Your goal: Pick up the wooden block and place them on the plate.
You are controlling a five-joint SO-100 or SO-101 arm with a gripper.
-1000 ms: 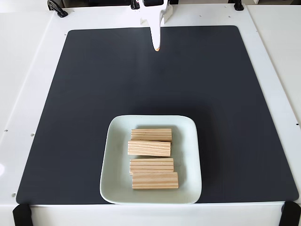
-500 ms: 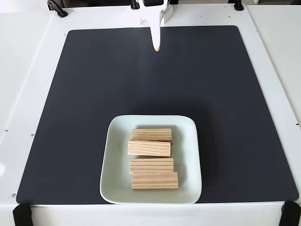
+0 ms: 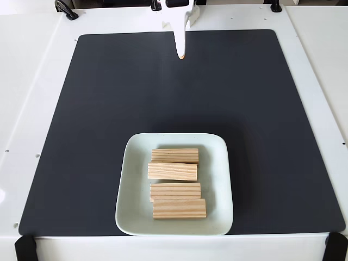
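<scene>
Now all four wooden blocks are lying inside the plate, which is sitting on the black mat near the mat's front edge, slightly left of its middle. The blocks are stacked in a column from far to near: the farthest block, the second block just below it and shifted a little left, the third block, and the nearest block, which is overlapping or touching the third so that the third's lower edge is hard to make out. The gripper is hanging at the mat's far edge, well apart from the plate, holding nothing; its white fingers are appearing as one narrow point, pressed together, and its upper part is being cut off by the picture's top edge. The mat is covering most of the white table.
</scene>
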